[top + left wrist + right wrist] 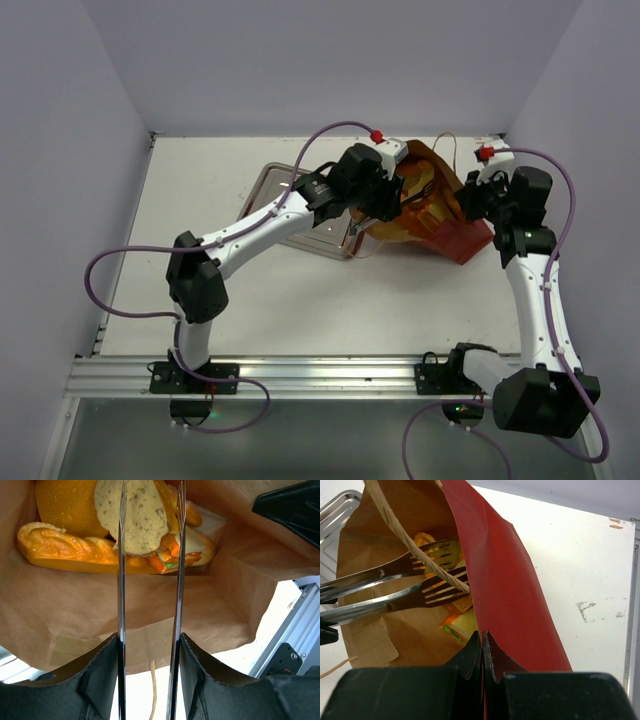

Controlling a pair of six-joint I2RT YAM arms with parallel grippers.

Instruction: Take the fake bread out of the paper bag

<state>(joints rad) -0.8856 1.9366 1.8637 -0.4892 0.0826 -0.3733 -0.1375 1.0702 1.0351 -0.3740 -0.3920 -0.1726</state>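
Upper right of the top view: bag (462, 238) tipped on the table (300, 300), mouth facing left toward the tray (272, 188). Reaching into that mouth from the left, left gripper (380, 200), part closed on tongs (121, 605), their two blades running up the middle of its wrist view. Deep in the bag, at the top of that view, bread (65, 545): round loaf, long roll, speckled pale slice (142, 515), sandwich-like piece. Tong ends slightly apart, flanking the slice; cannot tell whether pinching it. At the bag's right side, right gripper (468, 205), fingers pressed fully together on the red wall, bottom centre of its own view. Across the tong ends there, a string handle (415, 545).
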